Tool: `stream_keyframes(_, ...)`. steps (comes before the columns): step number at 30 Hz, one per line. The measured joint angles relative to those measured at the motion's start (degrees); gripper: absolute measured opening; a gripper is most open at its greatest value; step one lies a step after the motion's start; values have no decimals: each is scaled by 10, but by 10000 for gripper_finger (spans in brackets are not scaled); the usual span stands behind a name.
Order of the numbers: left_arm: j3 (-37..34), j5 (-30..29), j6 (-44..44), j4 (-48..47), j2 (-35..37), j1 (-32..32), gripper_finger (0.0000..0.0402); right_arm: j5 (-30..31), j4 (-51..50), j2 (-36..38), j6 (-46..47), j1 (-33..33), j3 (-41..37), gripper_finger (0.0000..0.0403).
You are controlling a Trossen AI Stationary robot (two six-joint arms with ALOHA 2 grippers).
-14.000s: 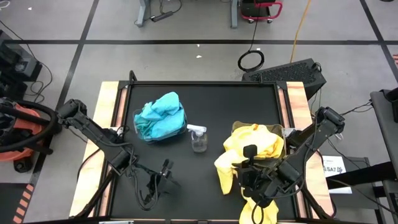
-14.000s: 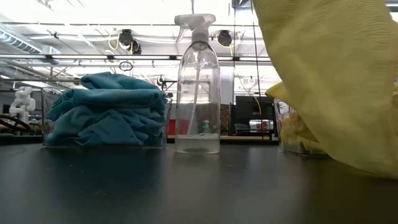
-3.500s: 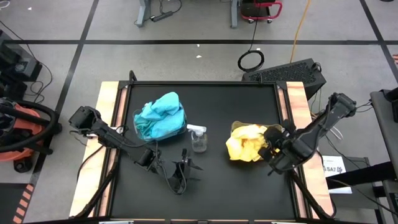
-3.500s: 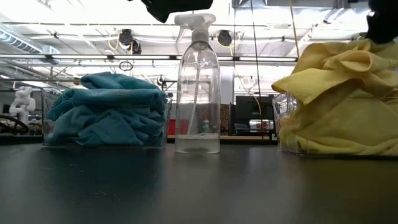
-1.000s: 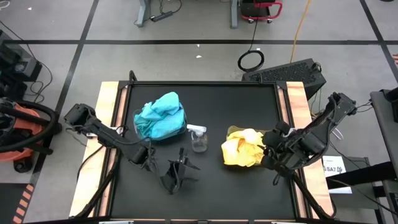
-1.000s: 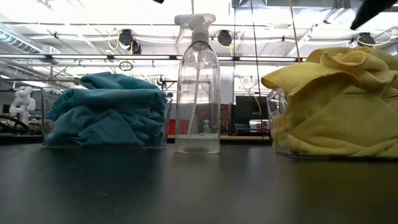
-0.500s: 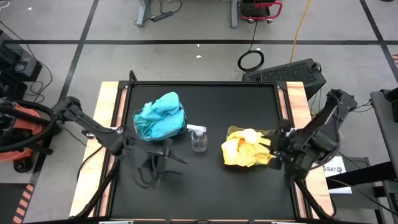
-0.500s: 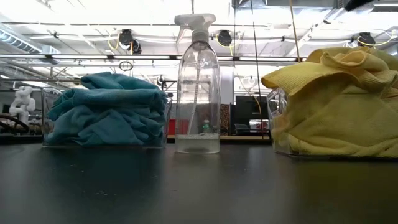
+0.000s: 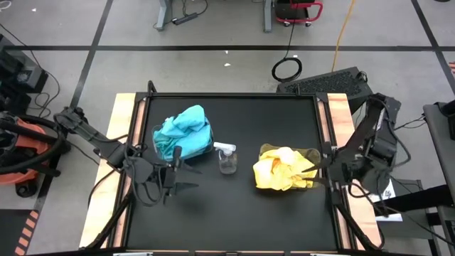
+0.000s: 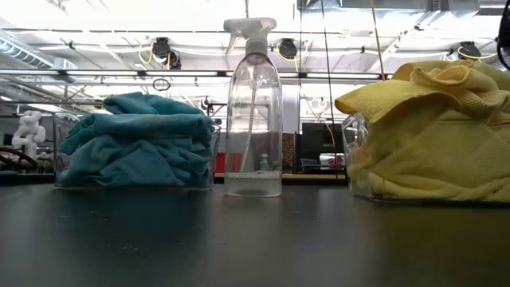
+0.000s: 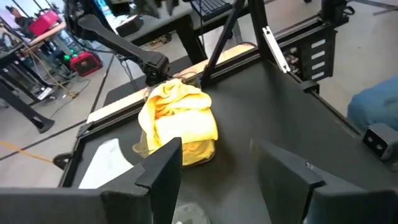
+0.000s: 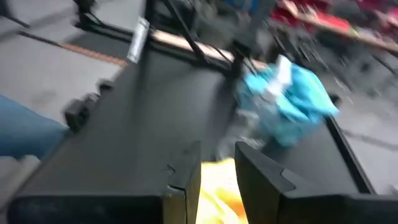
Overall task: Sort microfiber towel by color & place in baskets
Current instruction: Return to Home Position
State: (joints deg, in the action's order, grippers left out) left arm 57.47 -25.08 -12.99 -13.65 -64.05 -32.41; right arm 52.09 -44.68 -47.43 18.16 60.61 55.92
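Turquoise towels [image 9: 183,133] [image 10: 135,151] lie heaped in the left clear basket [image 10: 57,147]. Yellow towels [image 9: 283,169] [image 10: 434,131] are piled above the rim of the right clear basket [image 10: 356,163]; they also show in the left wrist view [image 11: 179,121]. My left gripper [image 9: 182,171] [image 11: 217,168] hovers open over the table, just near of the turquoise basket. My right gripper [image 9: 328,172] [image 12: 217,168] is open at the table's right edge, beside the yellow pile, touching nothing.
A clear spray bottle [image 9: 227,158] [image 10: 253,108] stands upright between the two baskets. Black table top [image 9: 234,220] stretches bare along the near side. Wooden rails [image 9: 122,121] run along the left and right edges.
My left gripper has moved from the table's near middle toward the left and far side, ending close to the turquoise basket. My right gripper has drawn back from the yellow pile toward the right edge. The turquoise towels and their basket have stayed put, but the yellow cloth that hung from my right gripper now lies in the right basket.
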Motion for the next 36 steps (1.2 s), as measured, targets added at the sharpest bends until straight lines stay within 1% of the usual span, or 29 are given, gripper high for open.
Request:
stream_keyframes(3, 0, 1, 3, -4, 0, 9, 197, -29, 126, 44, -85, -11, -73, 87)
stream_keyframes(5, 0, 1, 5, -13, 0, 16, 197, -64, 194, 74, -129, -23, -123, 86)
stream_keyframes(10, 0, 8, -2, -13, 0, 38, 197, -123, 314, 151, -202, -61, -225, 86)
stream_keyframes(13, 0, 36, -17, -9, 0, 62, 197, -151, 352, 199, -237, -88, -261, 86)
stream_keyframes(17, 0, 83, -28, -6, 2, 105, 196, -178, 355, 260, -264, -118, -282, 86)
stream_keyframes(21, -7, 134, -28, -1, 6, 154, 196, -179, 356, 315, -288, -135, -300, 86)
stream_keyframes(25, -70, 145, -28, 48, 47, 202, 196, -179, 355, 372, -298, -147, -333, 86)
stream_keyframes(28, -136, 146, -23, 93, 105, 233, 196, -177, 354, 420, -297, -155, -365, 86)
stream_keyframes(31, -200, 170, -8, 149, 175, 255, 196, -177, 356, 467, -296, -163, -393, 86)
stream_keyframes(36, -293, 180, 7, 213, 269, 268, 196, -162, 368, 472, -303, -178, -404, 86)
